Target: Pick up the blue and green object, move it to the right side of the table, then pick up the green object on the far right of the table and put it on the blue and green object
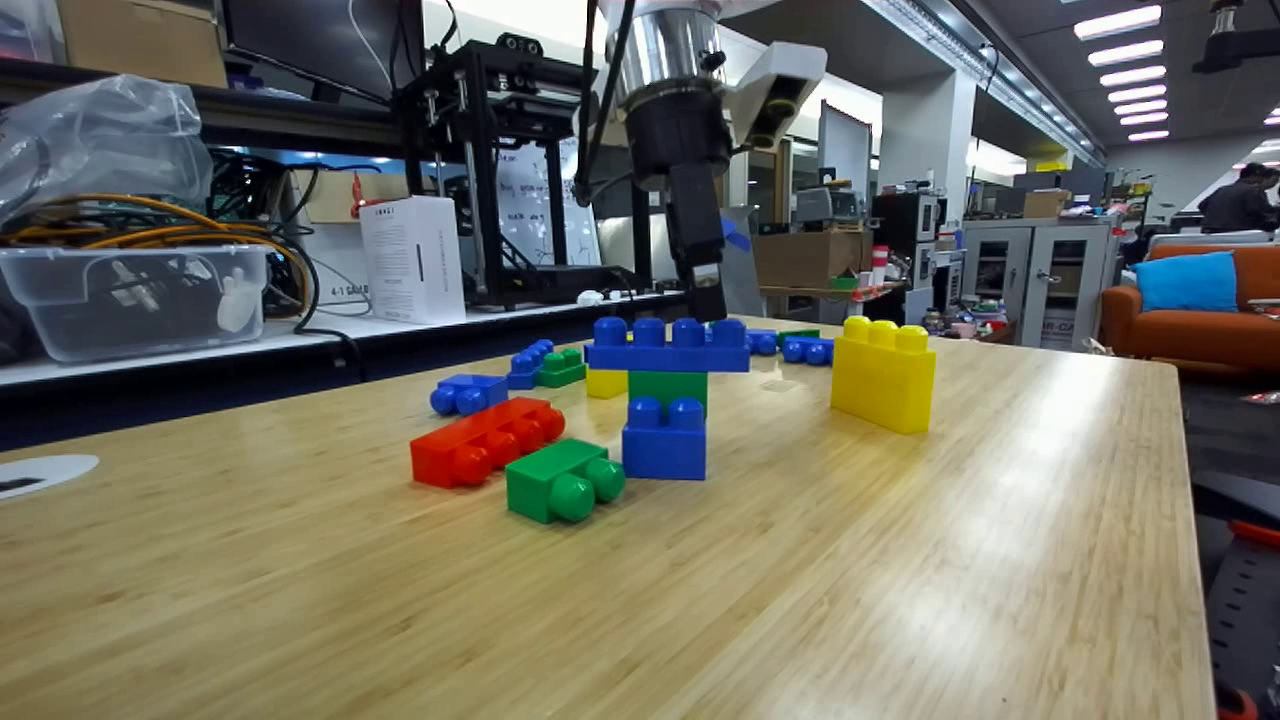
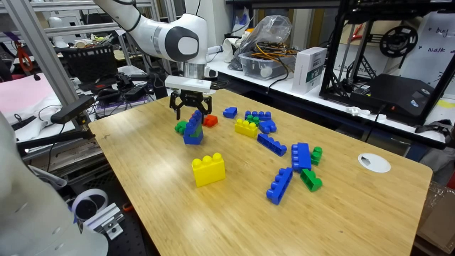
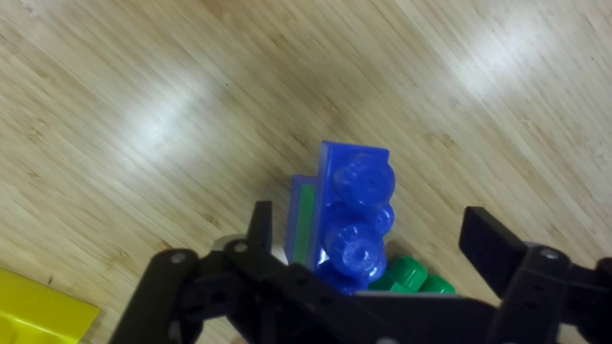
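Across the table [image 1: 900, 580] in an exterior view, open wood runs from the blue and green tower [image 1: 668, 388] to the near side and the right-hand edge, with a yellow brick [image 1: 882, 378] standing apart from it on that side. On the tower's left it is tight: a low green brick [image 1: 552, 480] lies just beside the base, a red brick [image 1: 485, 442] near that.

In an exterior view, the tower stands upright toward the far left of the table, a strip of wood between it and the left edge, while loose bricks [image 2: 301, 156] scatter off to the right. The gripper [image 2: 191, 118] hangs over it, fingers down; how far they reach past its top is hard to judge.

Through the wrist view, the jaws are spread wide with the tower between them, nearer the fingertip at the picture's left; wood shows on either side, so nothing is pinched. Its end toward the bottom of the picture is hidden behind the gripper.
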### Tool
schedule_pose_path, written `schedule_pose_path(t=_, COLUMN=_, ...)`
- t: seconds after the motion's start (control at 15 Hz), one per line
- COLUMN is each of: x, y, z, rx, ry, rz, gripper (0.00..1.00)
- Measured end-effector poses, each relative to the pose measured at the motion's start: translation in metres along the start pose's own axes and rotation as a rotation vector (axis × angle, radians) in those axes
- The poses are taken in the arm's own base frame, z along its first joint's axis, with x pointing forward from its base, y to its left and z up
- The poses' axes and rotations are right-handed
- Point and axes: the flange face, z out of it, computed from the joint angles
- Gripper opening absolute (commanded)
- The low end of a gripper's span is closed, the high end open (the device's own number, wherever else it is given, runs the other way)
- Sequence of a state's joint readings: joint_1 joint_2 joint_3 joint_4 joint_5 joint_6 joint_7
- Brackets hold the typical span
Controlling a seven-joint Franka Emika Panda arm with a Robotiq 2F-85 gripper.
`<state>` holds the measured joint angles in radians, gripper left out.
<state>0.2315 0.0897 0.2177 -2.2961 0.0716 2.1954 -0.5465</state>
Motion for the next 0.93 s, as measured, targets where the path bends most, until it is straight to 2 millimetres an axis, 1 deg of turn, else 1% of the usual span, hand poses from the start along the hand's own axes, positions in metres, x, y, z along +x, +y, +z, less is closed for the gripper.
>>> schedule_pose_path(t=0.47, x=0.002, y=0.007, z=-0.004, rx=-0.025, ry=0.043, rz=0.007, gripper=1.0)
schedule_pose_path(t=0.93, x=0.004, y=0.01, z=0.001, rx=-0.045, ry=0.079, rz=0.008, gripper=1.0)
